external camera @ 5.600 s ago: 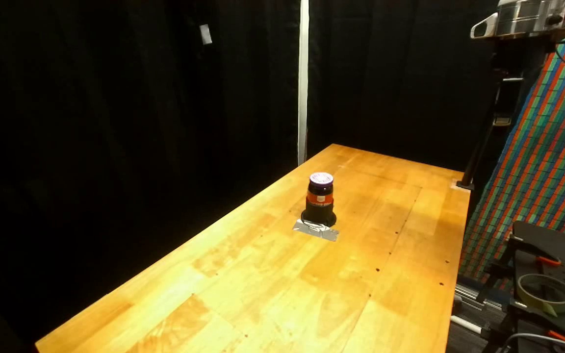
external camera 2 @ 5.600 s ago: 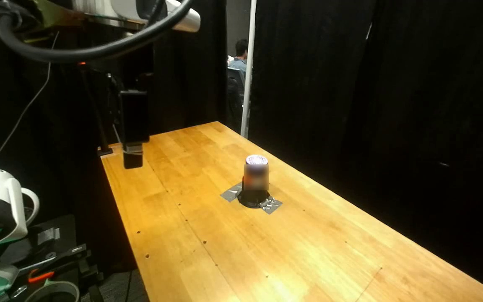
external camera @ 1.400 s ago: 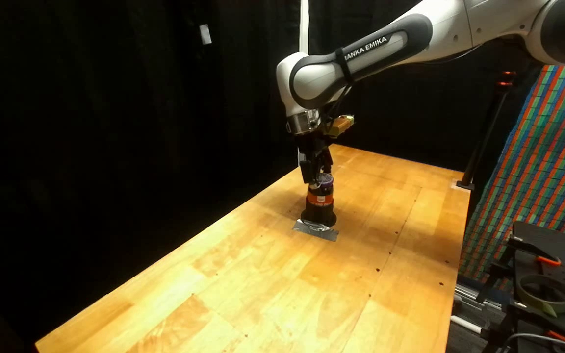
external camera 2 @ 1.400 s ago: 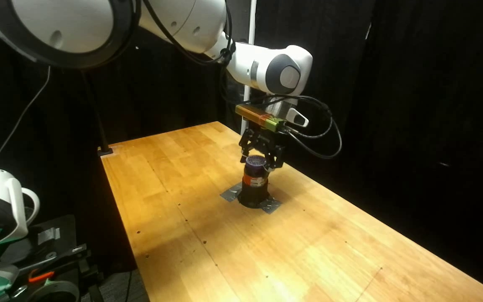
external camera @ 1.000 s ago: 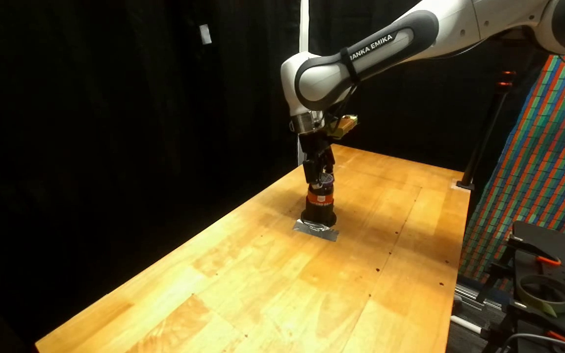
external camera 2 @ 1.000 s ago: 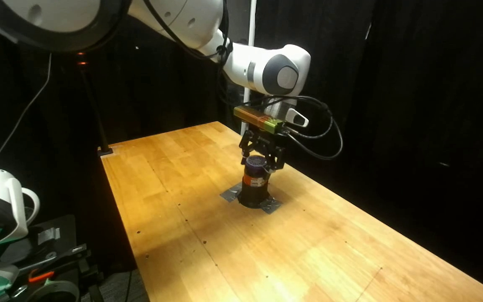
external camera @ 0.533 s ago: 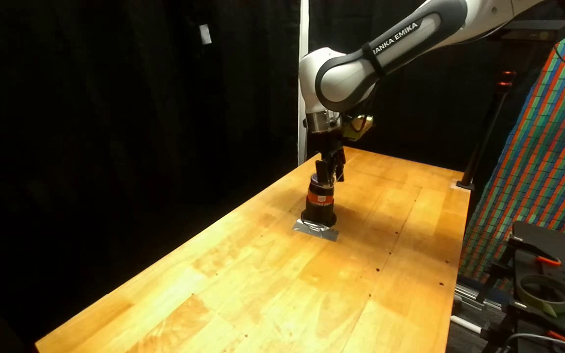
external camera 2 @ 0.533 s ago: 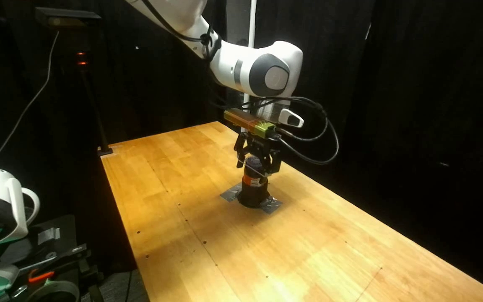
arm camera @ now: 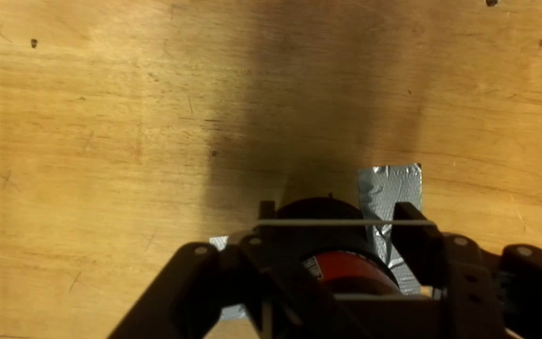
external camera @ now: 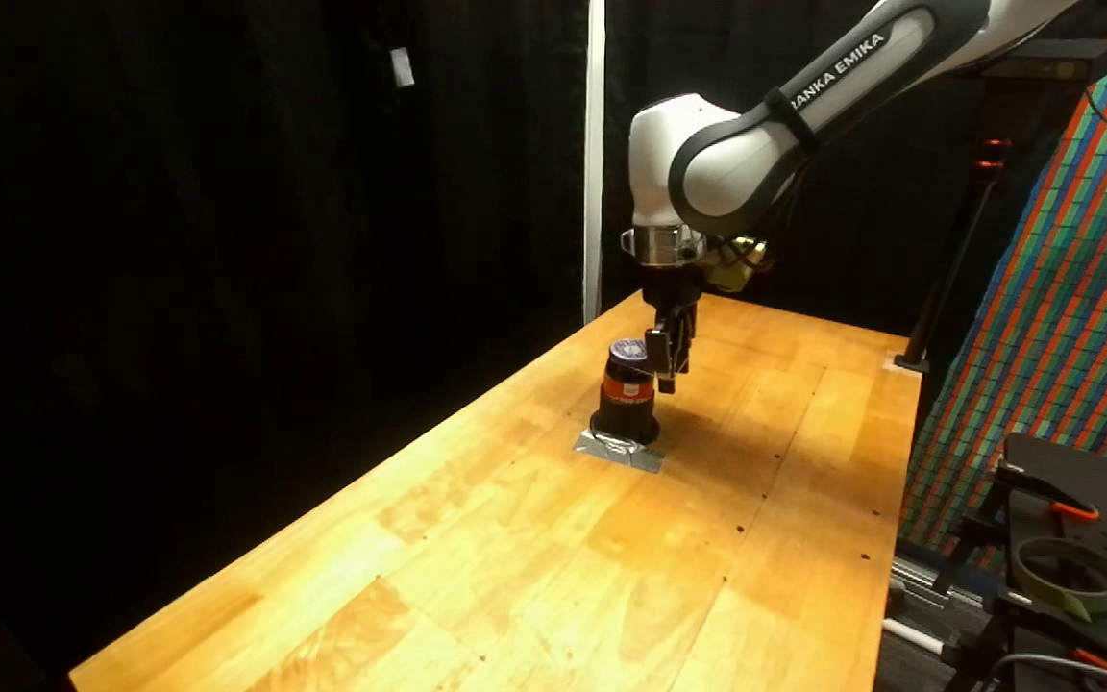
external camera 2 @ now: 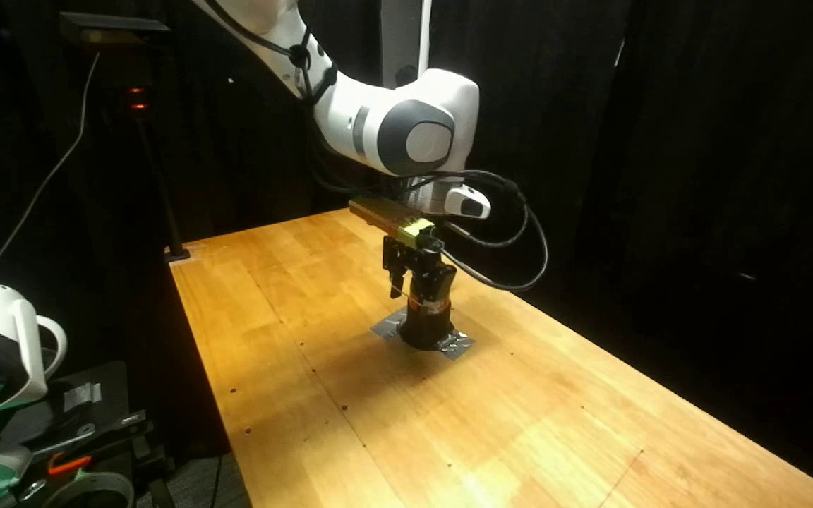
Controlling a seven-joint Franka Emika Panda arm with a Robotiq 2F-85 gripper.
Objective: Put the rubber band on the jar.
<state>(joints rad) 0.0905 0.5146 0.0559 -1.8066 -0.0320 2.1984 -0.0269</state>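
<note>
Broadly, dark curtains (external camera: 275, 288) back the site in both exterior views. Next, the long wooden counter (external camera: 534, 577), brightly lit toward one end, shadow pooled about the work. Many-coloured checked hanging (external camera: 1044, 356) beyond the counter's edge in an exterior view. White-and-grey arm (external camera: 731, 173) reaches over from above, its last segment pointing down. At its end, a black claw (arm camera: 337, 215), tips downward, fingers standing well parted. Jar (external camera: 628, 387), dark with an orange-red label and pale-topped lid, stands upright in a black holder (external camera: 625, 420) on the counter. In an exterior view the claw hangs just beside the jar's upper part, one side overlapping its edge from that angle; in an exterior view a finger (external camera 2: 443, 276) lies across the jar's top and hides much of it. Contact between finger and jar: cannot tell. Silver tape (external camera: 621, 454) lies flat on the counter at the holder's foot. Slimmest item, the rubber band (arm camera: 318, 222): pale, drawn taut from finger to finger, two strands visible in the wrist view, the red label showing between them. Whether it passes around the jar: cannot tell.
</note>
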